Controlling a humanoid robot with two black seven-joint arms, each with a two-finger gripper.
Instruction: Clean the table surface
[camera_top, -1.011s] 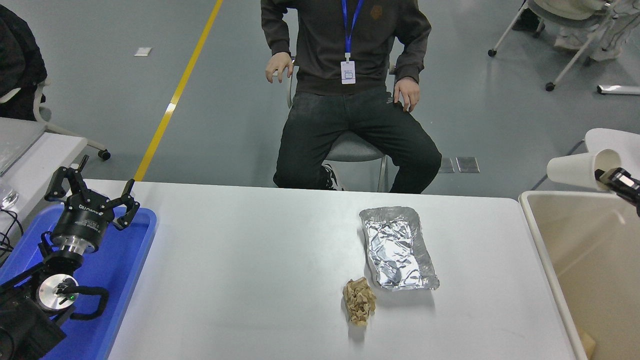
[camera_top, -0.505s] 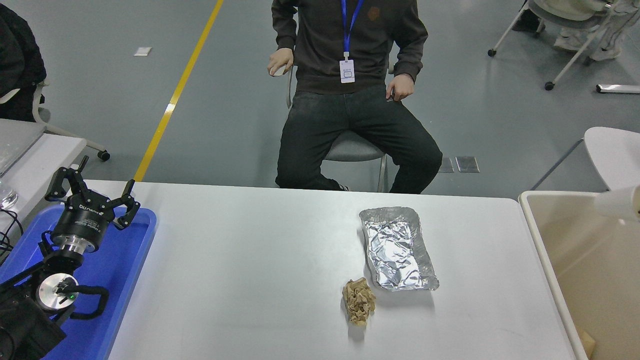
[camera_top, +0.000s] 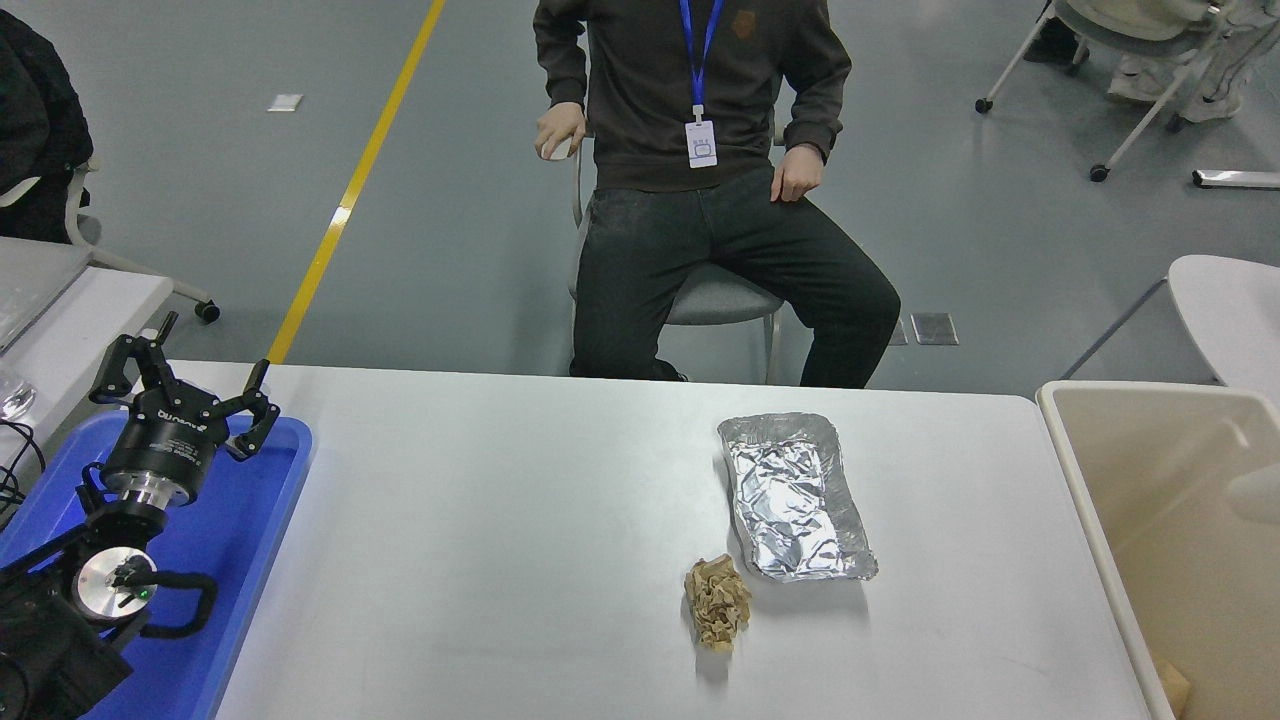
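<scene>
The white table surface (camera_top: 500, 560) holds a crumpled aluminium foil tray (camera_top: 795, 497) right of centre. A crumpled brown paper wad (camera_top: 717, 602) lies just in front of the foil tray's near left corner. A blurred white cup (camera_top: 1256, 495) shows inside the beige bin (camera_top: 1085, 490) at the table's right end. My left gripper (camera_top: 185, 385) is parked at the lower left above the blue tray (camera_top: 255, 560), its fingers spread open and holding nothing. My right arm is out of view.
A person sits on a chair (camera_top: 715, 300) at the table's far side, hands on hips and thigh. A greyish side table (camera_top: 70, 310) stands at the left. A brown scrap (camera_top: 1172, 685) lies at the bin's bottom.
The right gripper, which held a white paper cup over the bin, has left the picture at the right. The cup has dropped lower into the bin. The person shifted on the chair.
</scene>
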